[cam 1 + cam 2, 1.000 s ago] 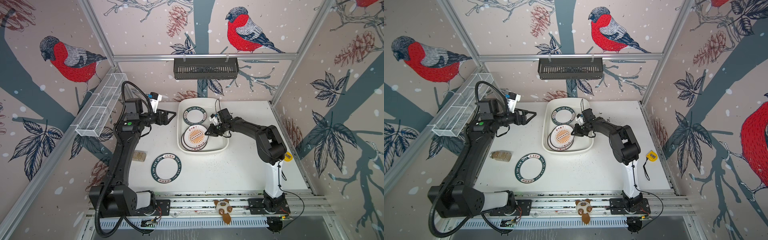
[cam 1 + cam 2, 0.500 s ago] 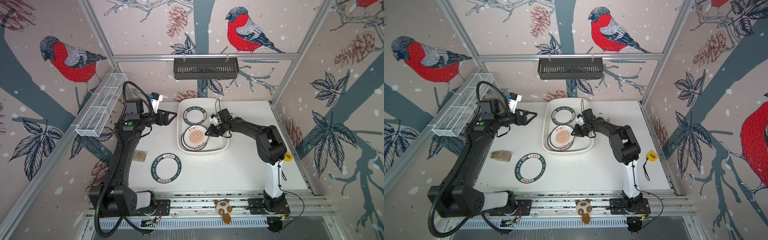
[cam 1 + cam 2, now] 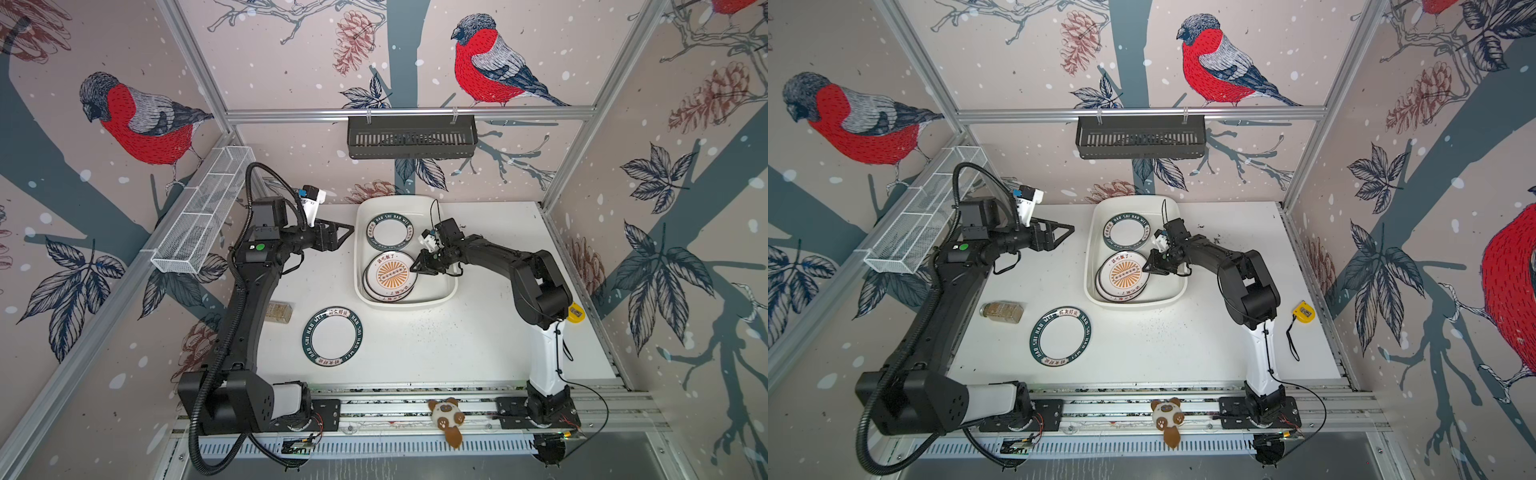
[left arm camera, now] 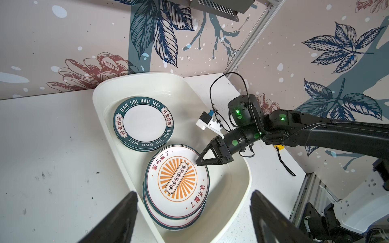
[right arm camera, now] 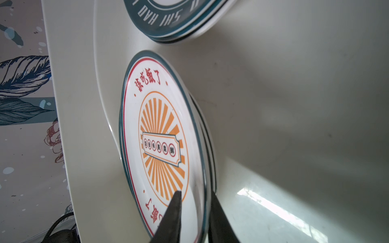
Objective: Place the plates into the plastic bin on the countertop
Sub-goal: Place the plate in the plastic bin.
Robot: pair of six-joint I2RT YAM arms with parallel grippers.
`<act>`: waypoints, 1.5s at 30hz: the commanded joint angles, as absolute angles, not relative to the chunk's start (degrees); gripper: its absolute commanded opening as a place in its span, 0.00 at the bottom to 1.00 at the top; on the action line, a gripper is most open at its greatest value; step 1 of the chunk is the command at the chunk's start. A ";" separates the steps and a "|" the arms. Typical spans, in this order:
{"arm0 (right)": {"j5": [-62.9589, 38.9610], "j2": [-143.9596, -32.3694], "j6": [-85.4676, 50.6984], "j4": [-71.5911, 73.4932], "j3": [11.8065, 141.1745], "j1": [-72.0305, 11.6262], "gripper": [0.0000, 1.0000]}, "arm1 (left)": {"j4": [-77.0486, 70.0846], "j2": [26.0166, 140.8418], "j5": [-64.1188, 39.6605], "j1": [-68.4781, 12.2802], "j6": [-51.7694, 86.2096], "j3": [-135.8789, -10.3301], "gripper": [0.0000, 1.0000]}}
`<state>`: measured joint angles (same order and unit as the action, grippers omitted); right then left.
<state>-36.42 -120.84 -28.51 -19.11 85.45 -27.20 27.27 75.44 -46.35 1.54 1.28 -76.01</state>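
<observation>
The right gripper has its jaws astride the rim of the top orange-sunburst round white plate, stacked in the large white plastic bin at the white countertop's back edge; whether it is pinching the rim is unclear. The left gripper gapes wide, empty.

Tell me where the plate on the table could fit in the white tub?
The tub is crowded: a green-rimmed stack at the far end, a sunburst stack at the near end, the right claw at its rim. Only a strip along the tub's right wall is bare, narrower than a plate. Probably lay it on the green-rimmed stack.
</observation>
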 commanded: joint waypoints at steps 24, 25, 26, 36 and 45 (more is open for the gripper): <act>-34.02 -119.31 -26.99 -21.31 85.40 -27.27 0.30 | 26.81 74.71 -46.58 1.36 0.84 -76.06 0.83; -34.10 -119.26 -26.99 -21.44 85.63 -27.32 0.30 | 26.85 74.72 -46.50 1.40 0.79 -76.07 0.84; -34.04 -119.16 -26.98 -21.53 85.73 -27.36 0.29 | 26.94 74.71 -46.41 1.40 0.80 -76.08 0.83; -33.16 -117.21 -27.31 -20.93 85.54 -27.35 0.29 | 29.23 74.36 -43.75 1.30 -2.97 -77.38 0.87; -29.60 -109.21 -28.83 -16.04 79.20 -27.79 0.29 | 40.68 73.65 -44.00 1.62 -23.92 -78.16 0.96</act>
<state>-31.83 -111.72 -28.38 -18.76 80.62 -27.42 35.03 74.19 -43.48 1.34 -13.52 -79.18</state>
